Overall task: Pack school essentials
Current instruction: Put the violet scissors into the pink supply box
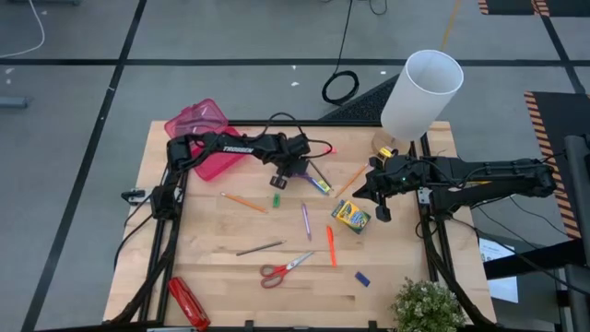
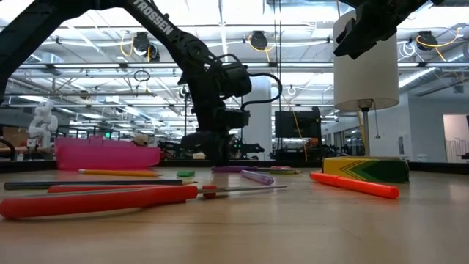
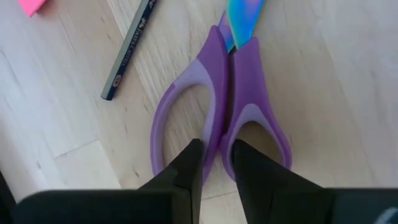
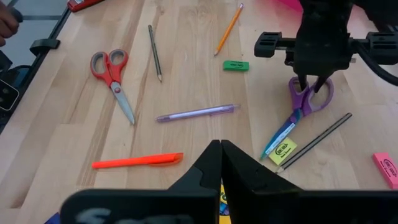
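The left end effector (image 3: 214, 163), narrowly open astride the purple scissors' (image 3: 221, 106) handles near the bench's far edge, must next close, while the right end effector (image 4: 221, 163) waits shut

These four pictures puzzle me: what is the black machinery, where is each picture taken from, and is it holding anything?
It is a robot with two dark arms at a wooden table. One camera looks down from above, one sits at table height, and one rides on each wrist. The left gripper is down at the purple scissors, its fingers straddling the bar between the two handle loops, not yet closed. The right gripper is shut and empty, above the crayon box. Loose on the table lie red scissors, an orange marker, a purple pen, pencils and small erasers. A pink case waits at the far edge.
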Robot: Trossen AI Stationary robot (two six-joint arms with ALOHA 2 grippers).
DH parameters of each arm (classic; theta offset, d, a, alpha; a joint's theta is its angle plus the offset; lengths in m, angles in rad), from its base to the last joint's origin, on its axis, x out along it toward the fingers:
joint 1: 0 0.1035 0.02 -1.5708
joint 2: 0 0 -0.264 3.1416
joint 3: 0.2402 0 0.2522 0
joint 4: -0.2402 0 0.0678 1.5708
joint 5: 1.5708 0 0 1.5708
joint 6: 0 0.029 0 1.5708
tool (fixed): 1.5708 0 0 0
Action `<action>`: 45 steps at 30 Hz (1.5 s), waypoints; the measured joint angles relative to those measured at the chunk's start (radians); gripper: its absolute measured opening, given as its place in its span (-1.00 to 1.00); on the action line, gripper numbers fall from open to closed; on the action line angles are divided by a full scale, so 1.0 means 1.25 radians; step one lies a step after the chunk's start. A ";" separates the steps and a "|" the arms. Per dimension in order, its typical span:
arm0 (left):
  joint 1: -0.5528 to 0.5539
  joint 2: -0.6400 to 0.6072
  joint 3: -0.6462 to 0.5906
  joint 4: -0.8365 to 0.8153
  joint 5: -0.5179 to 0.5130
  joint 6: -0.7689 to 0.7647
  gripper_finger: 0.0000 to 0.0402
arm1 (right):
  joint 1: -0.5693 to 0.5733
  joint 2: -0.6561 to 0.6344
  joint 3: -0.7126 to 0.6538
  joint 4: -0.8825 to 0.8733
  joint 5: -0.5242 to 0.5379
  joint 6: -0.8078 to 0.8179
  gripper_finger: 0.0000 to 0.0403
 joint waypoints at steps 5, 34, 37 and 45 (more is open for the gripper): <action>-0.017 -0.009 -0.002 -0.005 -0.036 -0.009 -0.53 | 0.000 0.000 0.000 0.000 0.000 0.000 -1.00; -0.061 -0.072 0.001 -0.071 -0.048 -0.146 -0.49 | 0.000 0.000 0.000 -0.005 0.000 0.000 -1.00; -0.034 -0.062 0.000 -0.057 -0.002 -0.142 -0.48 | 0.000 0.000 0.000 -0.005 0.000 0.000 -1.00; 0.009 -0.058 0.000 -0.033 0.083 -0.109 -0.17 | 0.000 0.000 0.000 -0.006 0.000 0.000 -1.00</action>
